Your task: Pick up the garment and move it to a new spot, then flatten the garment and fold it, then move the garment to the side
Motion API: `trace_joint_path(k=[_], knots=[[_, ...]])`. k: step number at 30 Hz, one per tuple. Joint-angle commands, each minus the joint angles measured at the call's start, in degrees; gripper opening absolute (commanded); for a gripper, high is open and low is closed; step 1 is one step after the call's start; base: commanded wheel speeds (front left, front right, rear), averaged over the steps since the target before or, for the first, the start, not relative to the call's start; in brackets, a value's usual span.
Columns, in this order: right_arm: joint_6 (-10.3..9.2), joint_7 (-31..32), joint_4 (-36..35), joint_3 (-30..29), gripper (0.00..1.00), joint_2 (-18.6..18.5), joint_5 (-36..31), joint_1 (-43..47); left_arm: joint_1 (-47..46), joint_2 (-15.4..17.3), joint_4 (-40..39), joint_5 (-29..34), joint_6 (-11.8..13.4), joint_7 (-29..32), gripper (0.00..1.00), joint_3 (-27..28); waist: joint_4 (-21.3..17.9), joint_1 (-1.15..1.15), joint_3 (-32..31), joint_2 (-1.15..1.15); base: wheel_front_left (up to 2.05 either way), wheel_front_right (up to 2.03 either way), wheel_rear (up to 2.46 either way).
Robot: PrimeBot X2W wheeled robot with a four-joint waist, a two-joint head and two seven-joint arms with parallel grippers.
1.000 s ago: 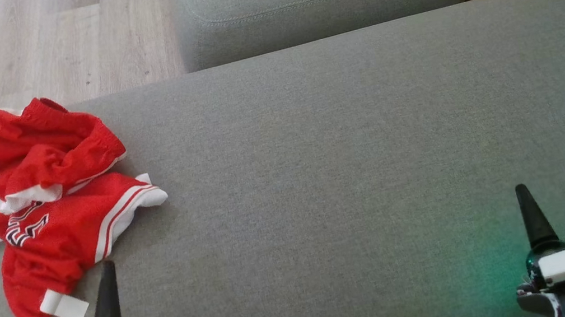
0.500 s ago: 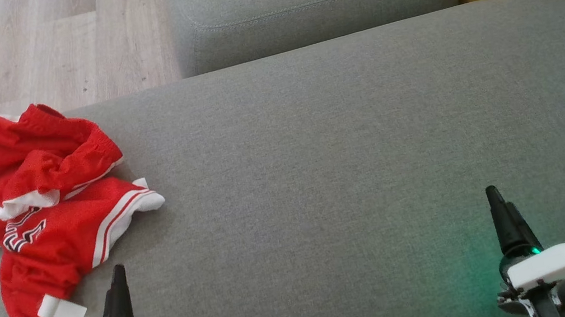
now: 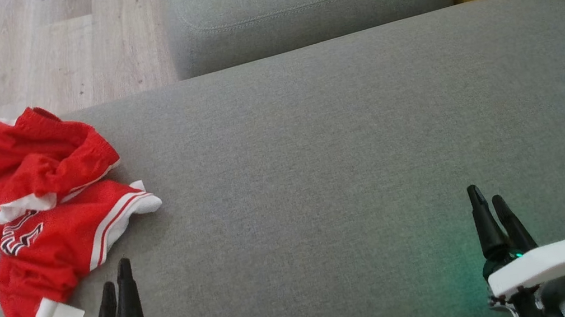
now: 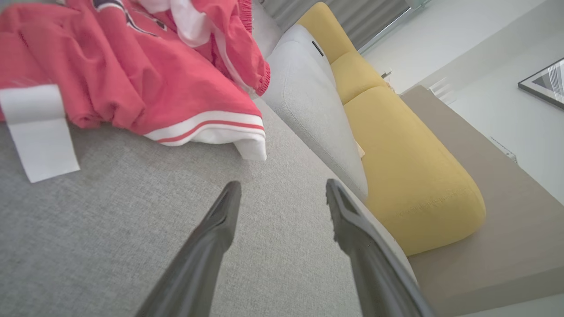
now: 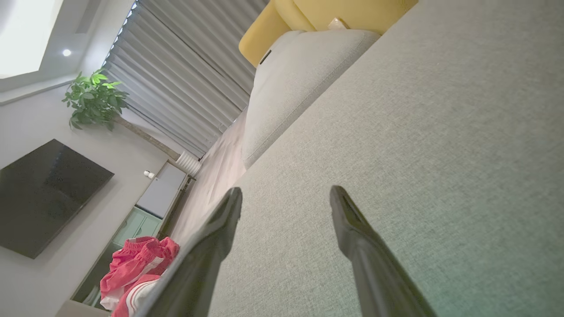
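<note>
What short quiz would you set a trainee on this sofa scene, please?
1. True or false: the left end effector is gripping the red and white garment.
2. Multiple choice: on the grey cushion, the garment lies towards the robot's A) left, B) right, C) centre.
3. Fill in: the right end effector has its jaws ____.
Key: 1 false; 2 A; 3 open.

left wrist view crops the garment (image 4: pixel 145 83).
</note>
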Motion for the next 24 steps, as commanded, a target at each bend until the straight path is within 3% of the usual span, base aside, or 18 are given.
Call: trace_joint_path(k=[1,24], knots=[[-0.02,-0.9,-2.4,1.0,1.00,-0.6,-2.3,-3.0,-1.4,0.8,-2.6,2.2,0.3,-0.9,1.00,0.3,0.0,0.00,-0.2,0.00,0.00,0.00,0.00],[-0.03,-4.6,-4.8,3.0,1.00,-0.2,-18.9,-2.5,0.4,0.9,-5.7,18.5,1.1,-4.6,1.00,-1.6,0.5,0.00,-0.7,0.00,0.00,0.00,0.00]])
